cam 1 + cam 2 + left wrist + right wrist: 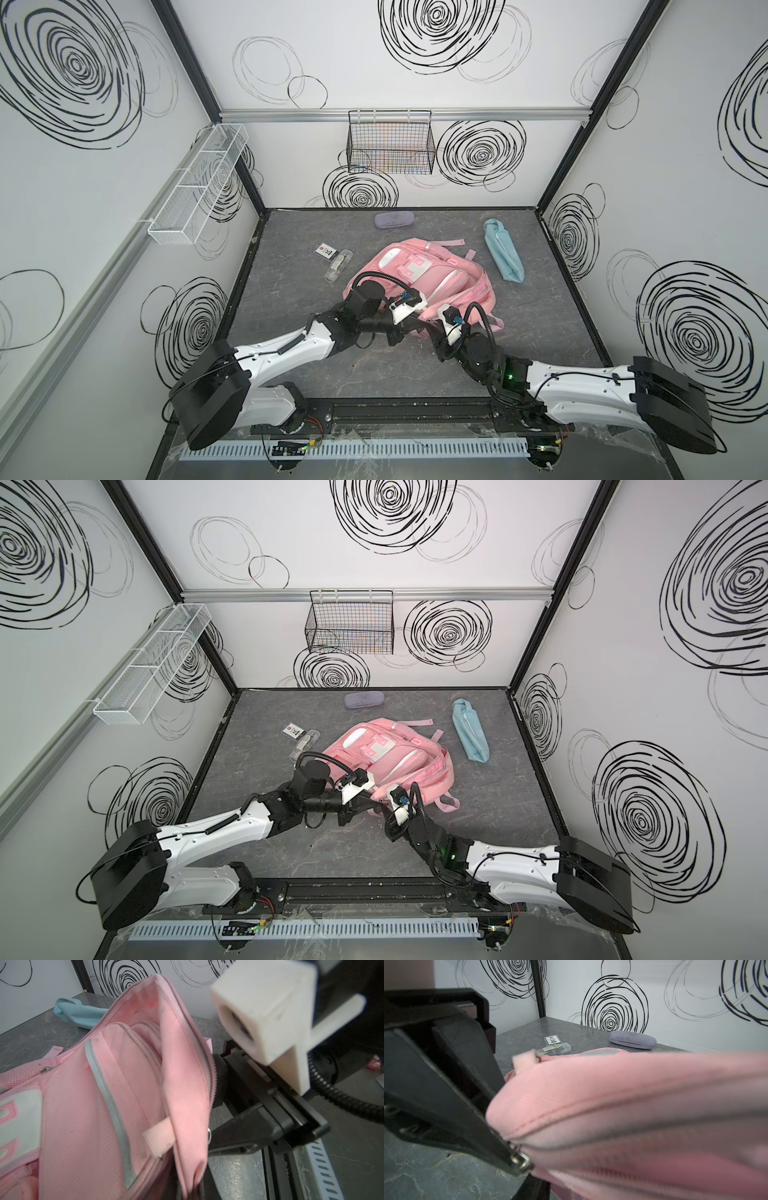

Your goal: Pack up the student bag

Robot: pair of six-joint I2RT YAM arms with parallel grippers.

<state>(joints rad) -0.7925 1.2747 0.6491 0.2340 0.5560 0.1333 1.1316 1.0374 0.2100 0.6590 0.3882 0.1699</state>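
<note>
Left jaws pinch the zip edge of the student bag (440,276); right jaws spread beside it. Table (540,332) open front-right; card (553,1040) reads "10".

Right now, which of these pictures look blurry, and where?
In both top views, all sharp, evenly lit. In the right wrist view, the bag is a near pink blur; the case behind is crisp. In the left wrist view, the white block is soft, the bag clearer.
</note>
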